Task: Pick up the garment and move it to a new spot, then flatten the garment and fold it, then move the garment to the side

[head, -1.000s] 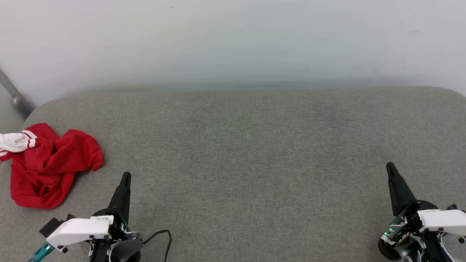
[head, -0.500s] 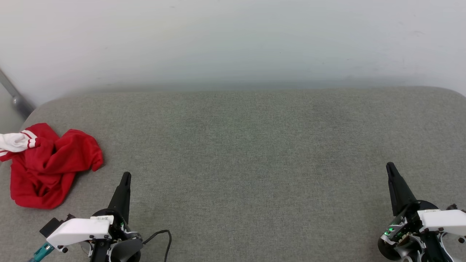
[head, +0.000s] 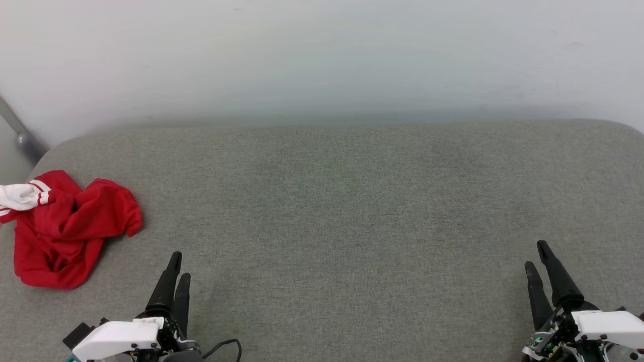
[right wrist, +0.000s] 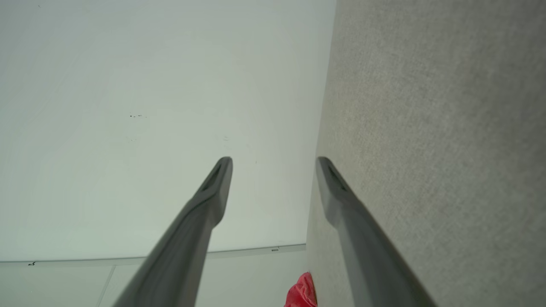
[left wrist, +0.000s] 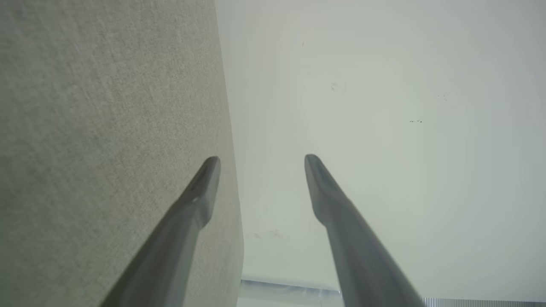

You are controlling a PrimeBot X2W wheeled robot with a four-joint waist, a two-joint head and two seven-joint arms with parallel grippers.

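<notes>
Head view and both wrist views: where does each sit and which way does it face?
Head: on the head, facing forward and down at the grey surface; left gripper and right gripper at the bottom.
Left wrist: along its fingers toward the white wall.
Right wrist: likewise, same wall ahead.
Head and right wrist share the garment.

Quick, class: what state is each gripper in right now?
Left gripper: open, slightly parted, holding nothing.
Right gripper: open, slightly parted, holding nothing.

Grey fabric surface (head: 342,211) spans foreground; pale wall (head: 322,55) behind; grey bar (head: 20,133), possibly pole, far left.
</notes>
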